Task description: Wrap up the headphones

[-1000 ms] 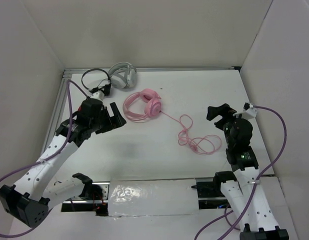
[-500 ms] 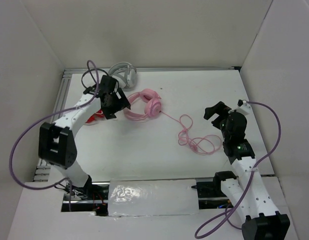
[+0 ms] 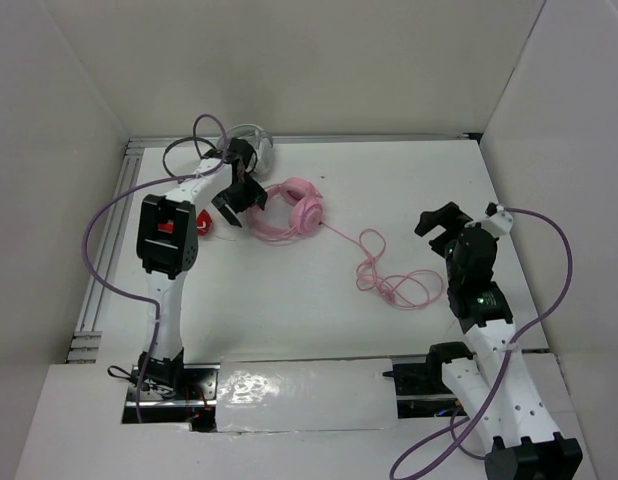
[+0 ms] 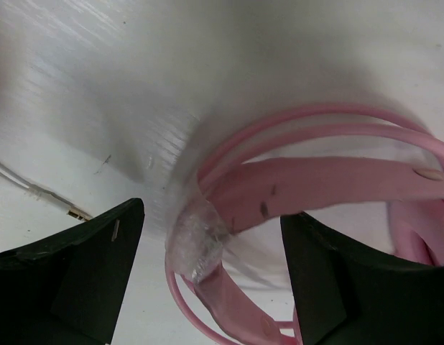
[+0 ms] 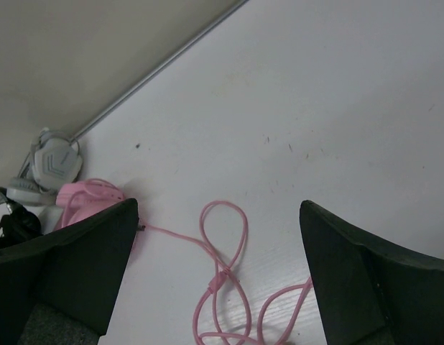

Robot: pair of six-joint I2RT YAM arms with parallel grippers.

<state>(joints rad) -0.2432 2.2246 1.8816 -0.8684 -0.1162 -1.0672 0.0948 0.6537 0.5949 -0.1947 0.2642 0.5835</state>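
Note:
The pink headphones (image 3: pixel 289 208) lie at the back left of the table, earcups toward the middle. Their thin pink cable (image 3: pixel 389 275) runs right from them into loose loops. My left gripper (image 3: pixel 244 203) is down at the headband's left end. In the left wrist view it (image 4: pixel 213 212) is open, with a finger on either side of the pink headband (image 4: pixel 315 183) and a gap to each. A clear, tape-like patch (image 4: pixel 197 241) sits on the band. My right gripper (image 3: pixel 441 222) hangs open right of the loops. From the right wrist I see the cable (image 5: pixel 222 277) and the headphones (image 5: pixel 85 195).
White and grey headphones (image 3: pixel 247 148) and thin black headphones (image 3: pixel 184 155) lie at the back left, just behind my left gripper. Something small and red (image 3: pixel 204 222) shows beside the left arm. White walls enclose the table on three sides.
My left arm swung from the near left out to the back, and its gripper came down over the pink headband. The right gripper barely shifted.

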